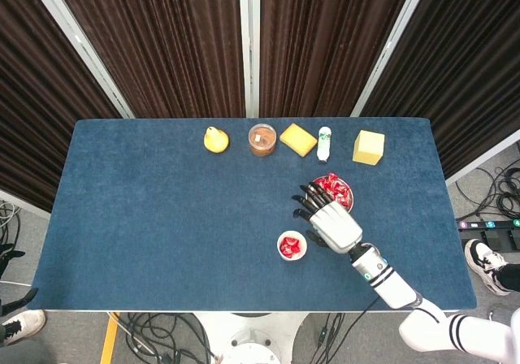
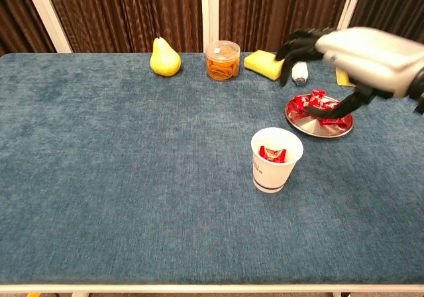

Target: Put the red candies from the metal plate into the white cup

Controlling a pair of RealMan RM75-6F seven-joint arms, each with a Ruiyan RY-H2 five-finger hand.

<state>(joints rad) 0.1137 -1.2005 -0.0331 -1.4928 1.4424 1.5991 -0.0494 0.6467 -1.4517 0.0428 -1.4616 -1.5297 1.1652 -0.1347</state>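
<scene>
1. Several red candies [image 2: 323, 108] lie heaped on the metal plate [image 2: 298, 121], which sits on the desk [image 2: 132, 178] behind and to the right of the white cup [image 2: 276, 160] in the chest view. A few candies [image 2: 272, 154] are already inside the cup.
2. Only the right hand [image 2: 361, 55] shows in the chest view; the left's fingers show at the left edge of the head view. The right hand hangs above the plate, fingers [image 2: 298, 42] spread apart and holding nothing, thumb reaching down toward the pile.
3. Seen from the head view, the hand [image 1: 333, 222] covers the plate's near edge, and the candies [image 1: 331, 189] lie just past its fingertips, toward the far side of the desk. The cup [image 1: 292, 245] stands just beside it, on the left.
4. Judging from this, the next pick wants a short reach forward and down onto the heap, then a carry back and left to the cup.
5. Candies overlap one another, so pinching just one may drag a neighbour along.
</scene>
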